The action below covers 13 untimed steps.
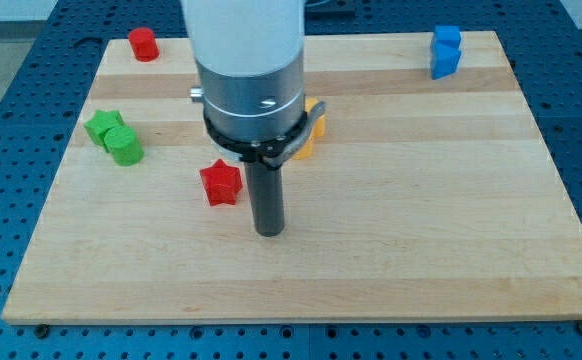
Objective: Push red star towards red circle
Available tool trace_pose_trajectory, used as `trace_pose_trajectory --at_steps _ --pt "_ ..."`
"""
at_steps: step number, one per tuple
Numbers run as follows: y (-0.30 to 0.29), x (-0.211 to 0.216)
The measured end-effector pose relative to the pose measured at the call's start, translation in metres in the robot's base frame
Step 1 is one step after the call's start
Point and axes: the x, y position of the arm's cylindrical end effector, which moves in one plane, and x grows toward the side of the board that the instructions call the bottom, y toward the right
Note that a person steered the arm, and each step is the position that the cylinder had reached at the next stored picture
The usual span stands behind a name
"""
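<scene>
Red on pale wood is the whole story here: the red star (221, 184) sits on the desk (421, 230) just to the view's left of my tip (269, 231), slightly higher in the view than the tip's end, with a thin strip of bare wood showing between them, so close by but not touching as far as I can tell. There is no hand on this arm to be apart or together, only the dark rod coming down out of the big grey cylinder, and its lower end stands at the star's lower right. Now the target: the red circle (144, 44) is well away from the star, up near the view's top-left corner of the desk. So the line that matters runs from my tip, through the star, up and to the left, and the tip looks to be roughly on the proper side for it, perhaps a touch too far right rather than below. The star has no real long axis; it is squat, one point aimed about toward the view's top. Left of the star, a green pair (114, 138), shapes unclear, lies near that path. An orange block (309, 135) is half hidden behind the arm, up and right of the star. Blue block (445, 50), far to its upper right, is out of play.
</scene>
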Motion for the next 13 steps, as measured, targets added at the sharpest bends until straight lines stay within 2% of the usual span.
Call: trace_pose_trajectory --at_steps 4,13 --pt "-0.04 0.0" --pt "-0.026 -0.016"
